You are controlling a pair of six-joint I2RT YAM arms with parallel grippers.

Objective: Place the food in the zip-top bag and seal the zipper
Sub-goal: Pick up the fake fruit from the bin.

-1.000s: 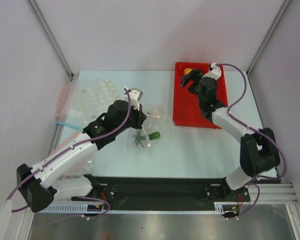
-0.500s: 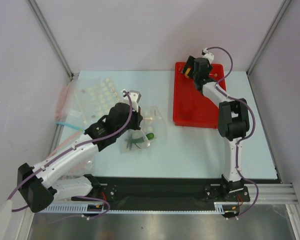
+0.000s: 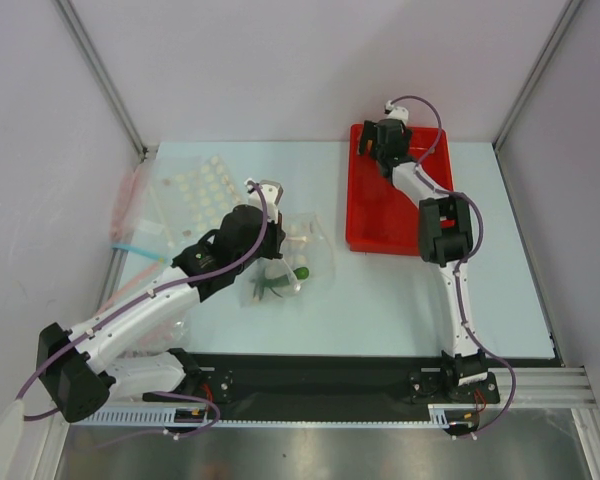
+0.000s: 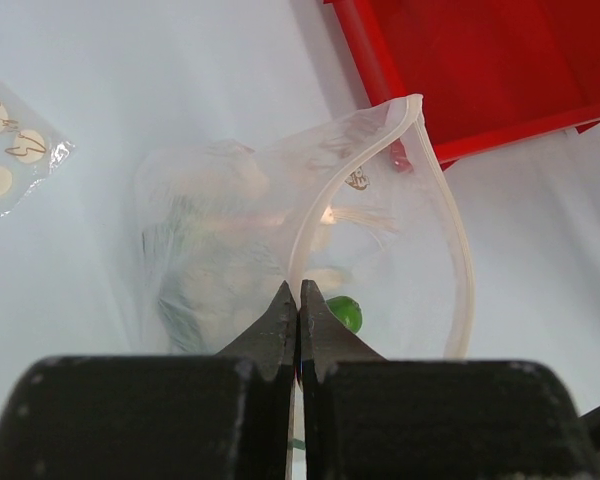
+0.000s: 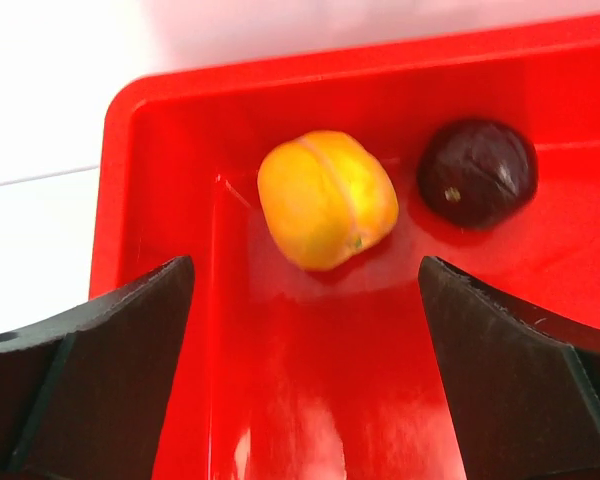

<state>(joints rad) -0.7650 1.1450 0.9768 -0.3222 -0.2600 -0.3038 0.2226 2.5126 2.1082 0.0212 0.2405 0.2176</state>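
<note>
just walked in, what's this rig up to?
Bagging toy food. The left gripper is shut on the rim of the bag, holding its mouth open; a green piece is already inside. The right gripper is open over the far corner of the red tray, above the yellow ball, with the maroon ball beside it. Neither ball is picked up yet.

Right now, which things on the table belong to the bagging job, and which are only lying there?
Job: dotted zip-top bag, green chili inside it, yellow ball, maroon ball, both in the red tray.
Lying about: flatter dotted bag, clear bags at the left edge.
</note>
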